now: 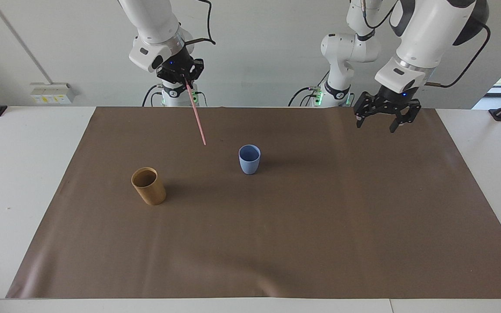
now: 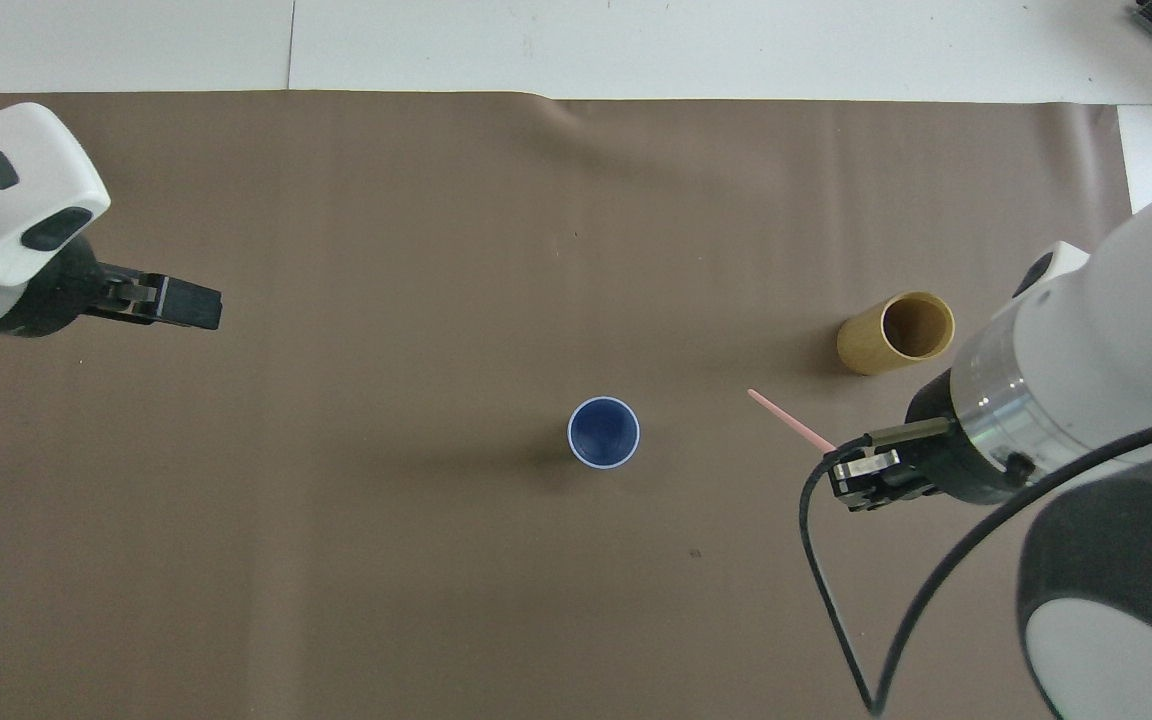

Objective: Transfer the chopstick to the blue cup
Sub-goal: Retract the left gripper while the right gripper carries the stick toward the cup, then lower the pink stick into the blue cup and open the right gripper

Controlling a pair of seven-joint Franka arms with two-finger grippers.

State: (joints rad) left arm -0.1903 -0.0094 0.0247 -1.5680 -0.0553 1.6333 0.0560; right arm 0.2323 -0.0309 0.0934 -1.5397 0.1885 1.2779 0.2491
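The right end effector [image 1: 185, 78] is raised high over the mat [image 1: 320, 243] about midway between the robots' edge and the far edge, its fingertips pinched together on the top end of the chopstick [image 1: 196, 114]. The chopstick hangs from that grip at a slant, its free lower end pointing down and toward the middle of the counter [image 1: 24, 182], clear of the mat and touching nothing. In the overhead view the right end effector [image 2: 861, 478] shows between the two cups, closer to the tan cup, and only the lower part of the chopstick [image 2: 786, 420] sticks out from under it, its tip aimed toward the blue cup [image 2: 603, 432] but well short of it. The blue cup [image 1: 249, 159] stands upright near the middle of the mat with nothing in it; its dark inside is open to the overhead camera. The tan cup [image 1: 148, 186] stands upright toward the right arm's end of the counter, farther from the robots than the blue cup, and it too holds nothing; from overhead the tan cup [image 2: 896, 332] is well apart from the chopstick's tip. The left end effector [image 1: 384, 116] hangs in the air over the mat toward the left arm's end, about midway between the robots' edge and the far edge, its fingers spread wide apart and holding nothing. In the overhead view the left end effector [image 2: 171, 303] is far from both cups.
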